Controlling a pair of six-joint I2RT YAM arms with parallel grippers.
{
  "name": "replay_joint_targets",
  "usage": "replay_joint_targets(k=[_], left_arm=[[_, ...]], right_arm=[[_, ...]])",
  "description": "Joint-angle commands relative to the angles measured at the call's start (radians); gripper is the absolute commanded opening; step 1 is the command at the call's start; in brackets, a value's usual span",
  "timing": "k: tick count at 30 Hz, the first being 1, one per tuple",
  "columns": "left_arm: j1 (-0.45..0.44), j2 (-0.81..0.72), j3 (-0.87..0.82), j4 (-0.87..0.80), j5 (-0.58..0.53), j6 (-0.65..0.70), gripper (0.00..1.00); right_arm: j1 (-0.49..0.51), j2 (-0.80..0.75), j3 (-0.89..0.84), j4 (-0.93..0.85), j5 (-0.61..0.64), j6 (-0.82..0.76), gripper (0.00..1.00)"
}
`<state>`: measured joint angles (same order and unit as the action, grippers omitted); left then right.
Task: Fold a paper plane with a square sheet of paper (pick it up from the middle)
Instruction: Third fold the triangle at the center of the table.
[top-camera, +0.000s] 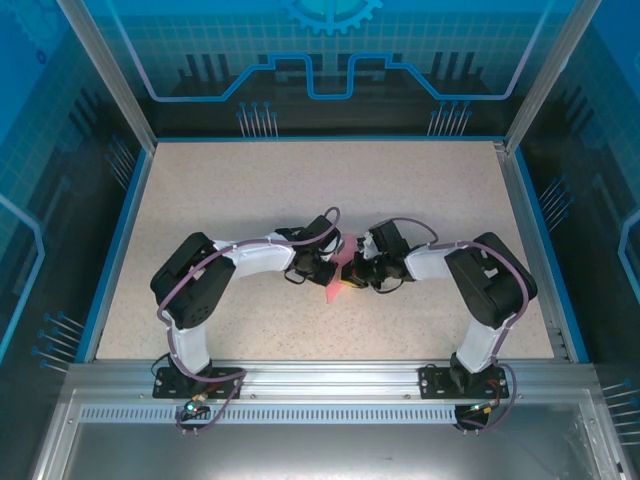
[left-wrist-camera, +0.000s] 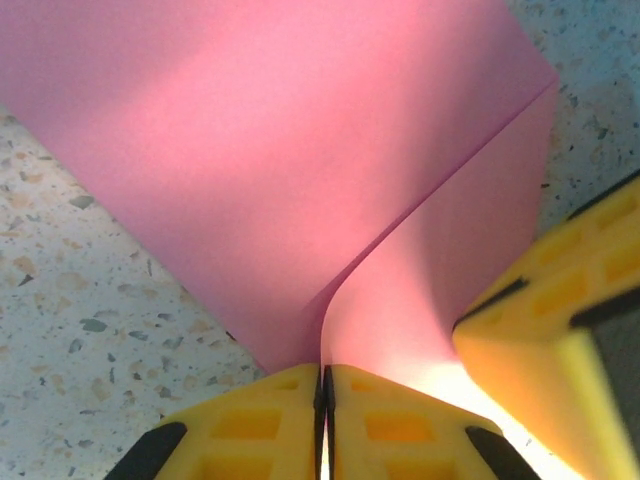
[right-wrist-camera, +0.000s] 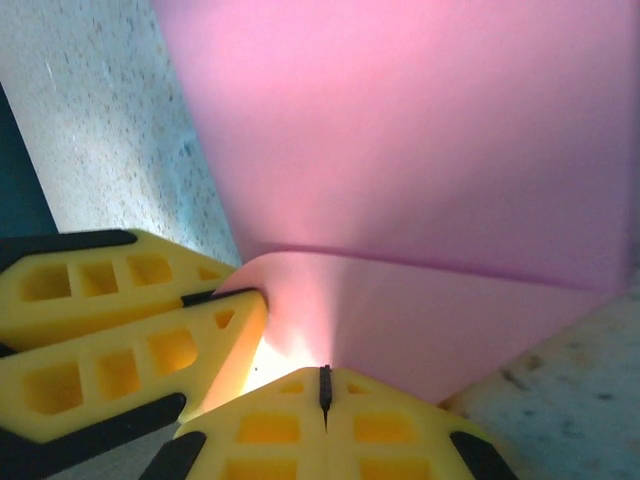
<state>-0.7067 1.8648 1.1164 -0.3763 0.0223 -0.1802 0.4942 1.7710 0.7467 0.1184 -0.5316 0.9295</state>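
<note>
From above, the square sheet of paper (top-camera: 337, 275) is seen at the middle of the counter (top-camera: 300, 190), caught between the two arms, which meet over it.

In the left wrist view, the left jaws are pressed together on the sheet's near edge, where a raised flap curls up along a crease. The rest lies flat.

In the right wrist view, the right jaws are likewise clamped on the paper, with the left jaws just beside them.

The fold appears half-made. The flap is best drawn over slowly, with both grips moved together and the edges matched before the crease is pressed.
</note>
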Motion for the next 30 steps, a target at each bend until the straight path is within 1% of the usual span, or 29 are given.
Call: replay_joint_targets(k=[1, 7, 14, 18, 19, 21, 23, 27, 30], left_arm=[[0.003, 0.025, 0.007, -0.052, -0.009, 0.019, 0.13], [0.004, 0.036, 0.016, -0.050, -0.002, 0.014, 0.14], [0.004, 0.019, 0.014, -0.052, -0.024, 0.010, 0.15], [0.004, -0.016, 0.022, -0.056, -0.048, -0.008, 0.21], [0.003, -0.030, 0.020, -0.053, -0.058, -0.018, 0.23], [0.003, -0.069, 0.016, -0.045, -0.074, -0.042, 0.31], [0.003, -0.112, 0.014, -0.041, -0.102, -0.076, 0.41], [0.004, -0.193, 0.012, -0.043, -0.151, -0.159, 0.48], [0.004, -0.254, -0.004, -0.036, -0.167, -0.243, 0.49]], right_arm=[[-0.041, -0.038, 0.032, -0.034, -0.015, -0.041, 0.00], [-0.085, 0.035, 0.071, -0.041, -0.029, -0.078, 0.00], [-0.092, 0.073, 0.060, -0.052, -0.013, -0.094, 0.00], [-0.091, 0.067, 0.052, -0.051, -0.010, -0.094, 0.00], [-0.092, 0.065, 0.048, -0.048, -0.011, -0.090, 0.00], [-0.094, 0.061, 0.046, -0.045, -0.008, -0.085, 0.00], [-0.094, 0.061, 0.041, -0.032, -0.014, -0.074, 0.00], [-0.094, 0.060, 0.041, 0.001, -0.036, -0.054, 0.00], [-0.094, 0.041, 0.047, 0.009, -0.051, -0.048, 0.00]])
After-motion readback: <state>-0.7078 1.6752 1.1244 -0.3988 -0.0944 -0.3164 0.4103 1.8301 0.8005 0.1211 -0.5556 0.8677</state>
